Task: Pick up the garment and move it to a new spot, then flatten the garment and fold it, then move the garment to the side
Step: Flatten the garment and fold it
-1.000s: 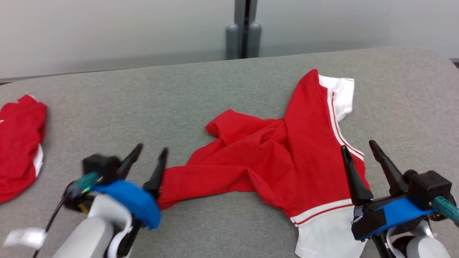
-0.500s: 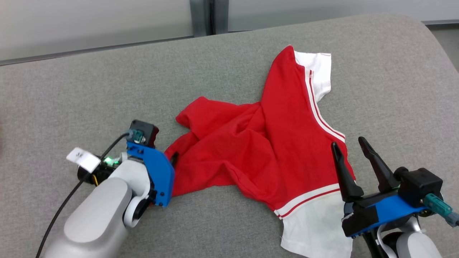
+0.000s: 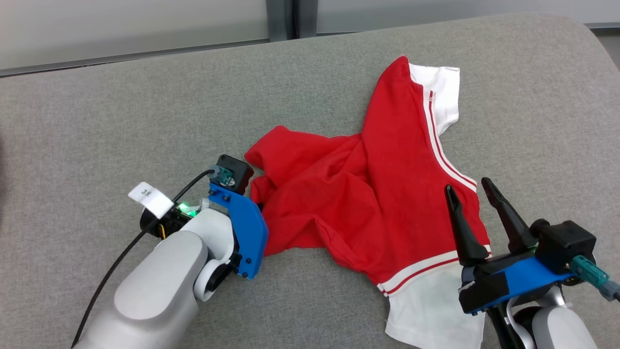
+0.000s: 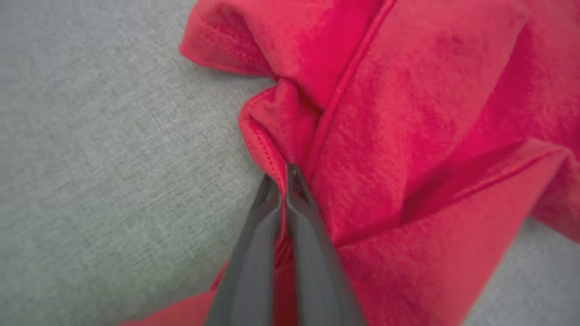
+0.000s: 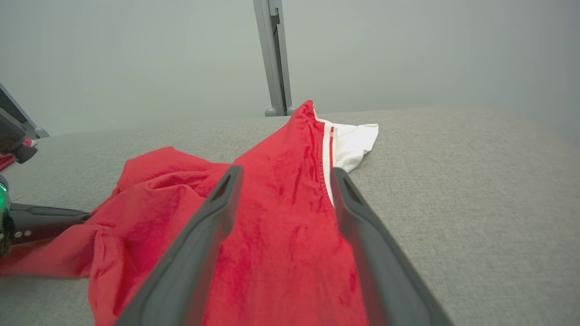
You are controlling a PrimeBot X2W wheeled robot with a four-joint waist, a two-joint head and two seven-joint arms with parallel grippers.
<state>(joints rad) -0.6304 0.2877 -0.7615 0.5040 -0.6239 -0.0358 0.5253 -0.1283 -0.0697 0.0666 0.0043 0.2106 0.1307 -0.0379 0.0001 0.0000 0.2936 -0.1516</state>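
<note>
A crumpled red garment (image 3: 378,194) with white sleeves and striped trim lies across the middle of the grey padded table (image 3: 145,121). At its left edge, my left gripper (image 3: 257,207) points down into the cloth. The left wrist view shows that gripper (image 4: 283,177) shut, with a stitched hem of the garment (image 4: 408,136) pinched between the fingers. My right gripper (image 3: 466,186) hovers open over the garment's right side near the lower white sleeve, nothing between its fingers. The right wrist view shows the garment (image 5: 281,213) under the open right gripper (image 5: 286,172).
A grey post (image 3: 283,19) stands behind the table's far edge against a pale wall. A black cable and white label (image 3: 147,196) hang off my left wrist. Bare grey table lies left of the garment, behind it and to its right.
The head camera has tilted down and shifted. My left gripper went from open beside the garment's left end to shut on that edge, which now sits bunched further right. The right gripper stays open.
</note>
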